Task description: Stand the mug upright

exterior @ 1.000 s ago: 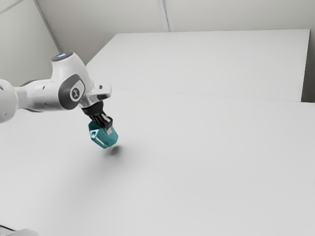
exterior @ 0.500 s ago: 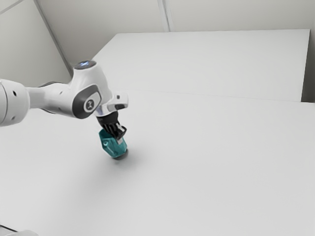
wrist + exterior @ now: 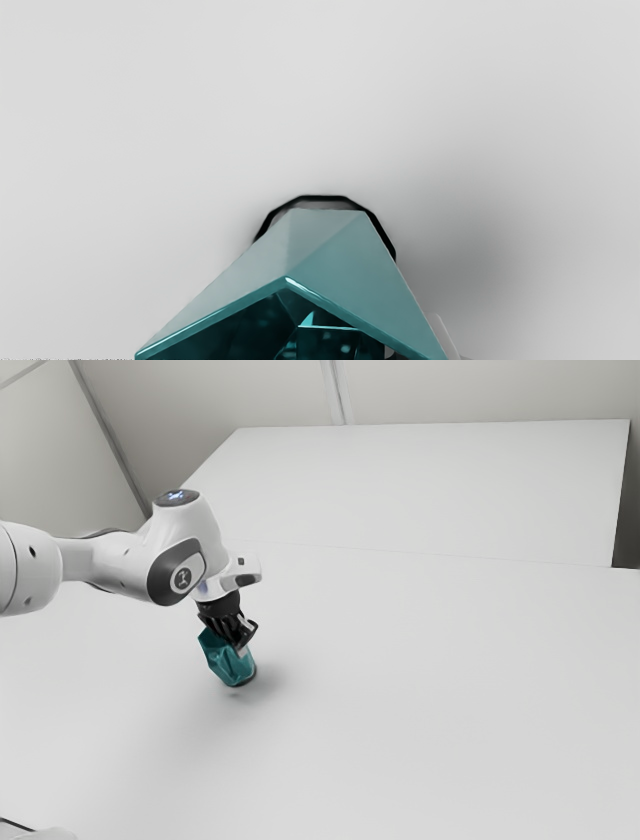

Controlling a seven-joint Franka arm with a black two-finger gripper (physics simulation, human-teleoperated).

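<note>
In the exterior view my gripper (image 3: 240, 646) points down and is shut on the teal faceted mug (image 3: 229, 664), at its upper part. The mug leans a little toward the exterior view's left, with its base low at the table. Seen from the wrist, the mug (image 3: 345, 260) has its mouth facing the camera, and a dark outline surrounds the far end at the base. My gripper (image 3: 417, 346) has one fingertip outside the mug wall and a small part of the other inside the mouth. Whether the base rests fully on the table cannot be told.
The wide white table (image 3: 420, 690) extends around the mug. A pale raised panel (image 3: 420, 490) stands behind it, and a white object with a dark cable (image 3: 45, 833) lies at the exterior view's lower left corner.
My hand has carried the mug down and toward the exterior view's right. It hung tilted above the table before and now stands steeper, near the surface. Over the last half second it shifted only slightly.
</note>
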